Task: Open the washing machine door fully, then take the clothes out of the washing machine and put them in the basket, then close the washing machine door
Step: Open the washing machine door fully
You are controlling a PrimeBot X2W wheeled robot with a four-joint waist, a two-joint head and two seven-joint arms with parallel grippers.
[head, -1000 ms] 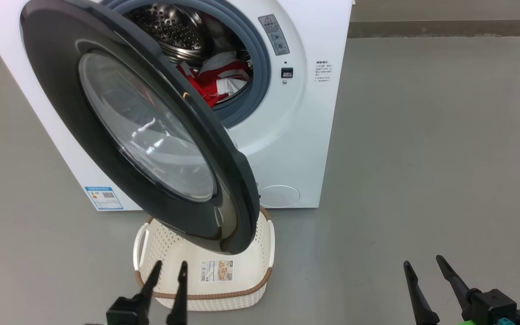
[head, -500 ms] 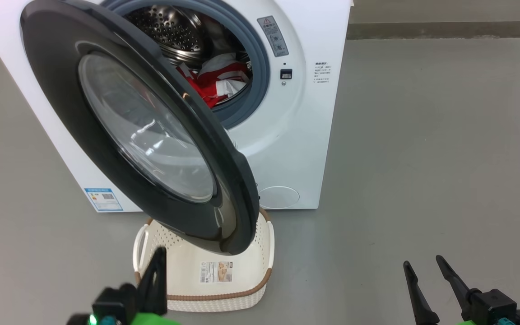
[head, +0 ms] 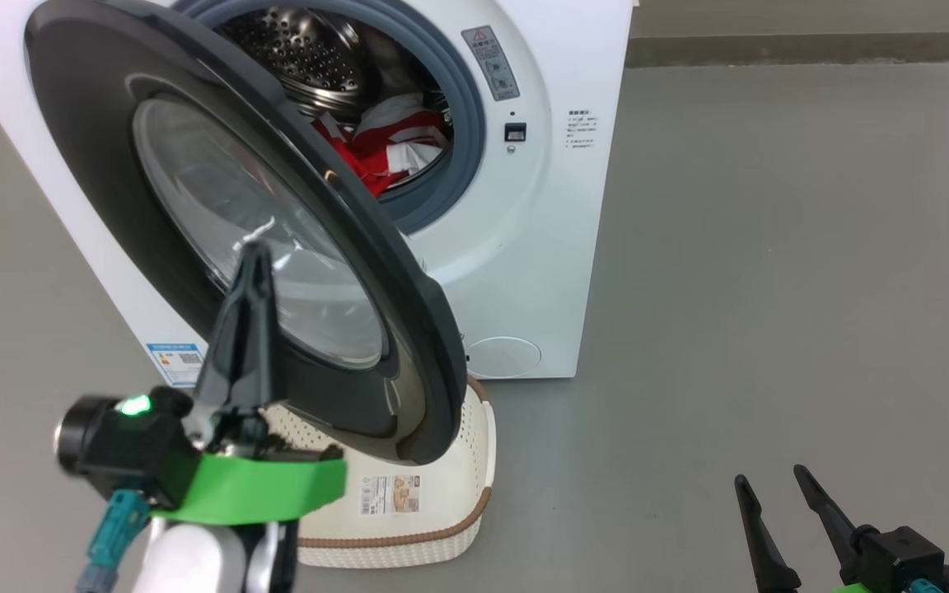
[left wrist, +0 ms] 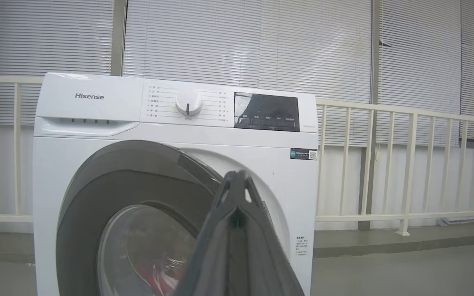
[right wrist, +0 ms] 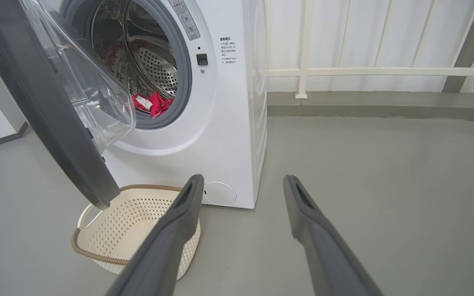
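Step in hand: opening the washing machine door fully. It stands part-swung, overhanging the basket. Your left gripper, fingers pressed together and empty, points at the door glass; the right gripper hangs spread, well apart. Next, push the door wide — it blocks the basket. The clothes lie in the drum.

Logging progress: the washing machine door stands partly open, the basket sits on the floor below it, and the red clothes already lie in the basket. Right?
No: the clothes lie inside the washing machine, not in the basket, as the right wrist view shows. The door is partly open, with the basket on the floor below.
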